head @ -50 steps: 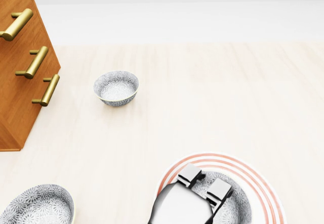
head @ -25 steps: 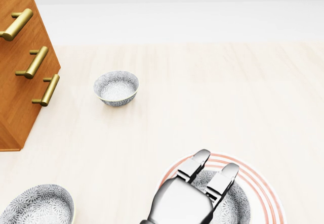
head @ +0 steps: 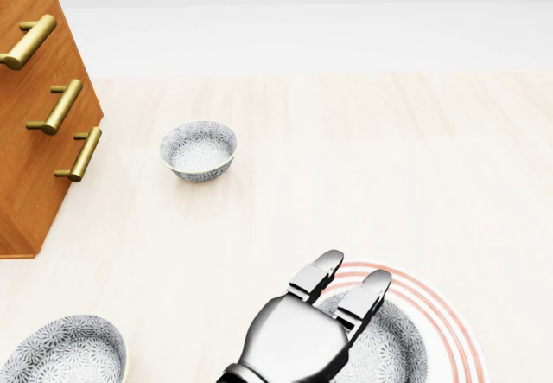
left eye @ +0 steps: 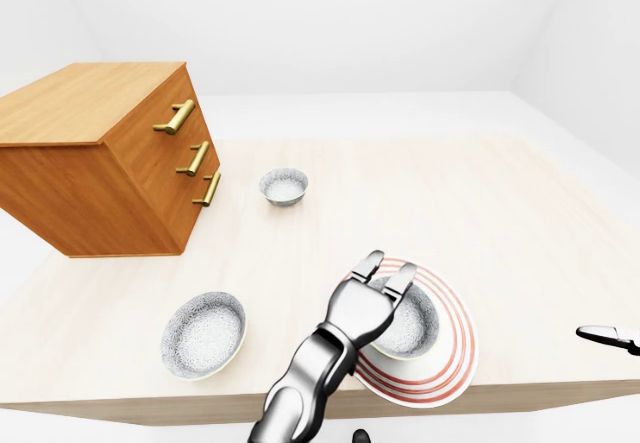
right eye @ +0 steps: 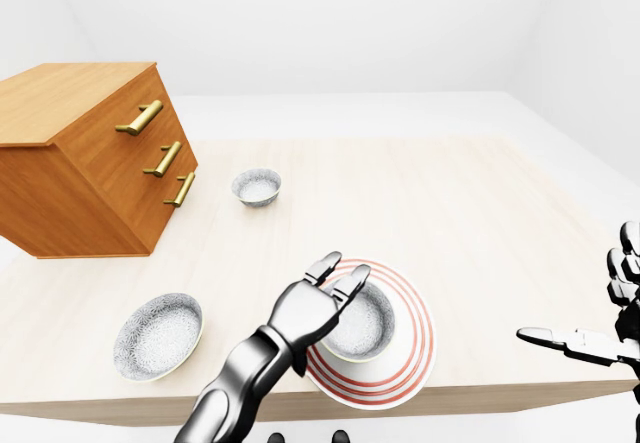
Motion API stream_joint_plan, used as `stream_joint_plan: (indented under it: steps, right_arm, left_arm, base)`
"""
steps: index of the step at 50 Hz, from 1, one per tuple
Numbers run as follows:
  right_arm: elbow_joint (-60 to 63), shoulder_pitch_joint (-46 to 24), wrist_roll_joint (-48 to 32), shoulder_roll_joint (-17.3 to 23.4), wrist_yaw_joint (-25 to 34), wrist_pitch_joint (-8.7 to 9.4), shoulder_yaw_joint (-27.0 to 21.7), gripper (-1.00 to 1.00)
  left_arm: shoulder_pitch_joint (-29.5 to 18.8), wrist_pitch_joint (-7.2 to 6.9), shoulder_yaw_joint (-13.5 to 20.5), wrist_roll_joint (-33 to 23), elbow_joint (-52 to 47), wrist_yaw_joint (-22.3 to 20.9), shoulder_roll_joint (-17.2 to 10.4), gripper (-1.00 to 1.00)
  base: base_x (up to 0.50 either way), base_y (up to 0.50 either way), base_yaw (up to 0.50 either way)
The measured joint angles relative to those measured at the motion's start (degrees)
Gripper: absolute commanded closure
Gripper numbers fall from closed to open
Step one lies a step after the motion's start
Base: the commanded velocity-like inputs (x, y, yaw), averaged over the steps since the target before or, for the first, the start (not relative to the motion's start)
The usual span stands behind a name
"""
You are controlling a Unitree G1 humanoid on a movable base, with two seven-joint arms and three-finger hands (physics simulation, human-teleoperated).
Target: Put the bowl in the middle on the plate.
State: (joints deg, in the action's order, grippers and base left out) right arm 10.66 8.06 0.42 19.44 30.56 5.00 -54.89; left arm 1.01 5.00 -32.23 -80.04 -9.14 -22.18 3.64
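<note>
Lower centre of frame | grey speckled ceramic bowl (left eye: 410, 328) rests on red-ringed white plate (left eye: 455, 358) | your silver left hand (left eye: 362, 308) above it, fingers (left eye: 368, 265) released | placement looks done; only withdrawing remains.

Patterned grey bowl (left eye: 412, 328), upright, on the red-ringed white plate (left eye: 458, 348)
</note>
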Motion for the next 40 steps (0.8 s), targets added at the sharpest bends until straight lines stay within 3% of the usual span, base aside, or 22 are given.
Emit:
stream_joint_plan:
  steps: [20,40]
  right_arm:
    - [-0.5,-0.1,-0.2,0.0,-0.1,0.00,0.4,-1.00]
    - [-0.2,0.1,-0.4,-0.2,0.2,0.00,0.3,-1.00]
  left_arm:
    - [-2.0,0.00,3.7,3.0,-0.5,-5.9,-0.1,-1.00]
    - [-11.7,0.00,16.0,11.1,-2.8,-17.1,-1.3,-1.00]
  base:
    - [0.00,0.00,0.00]
    - [0.00,0.00,0.00]
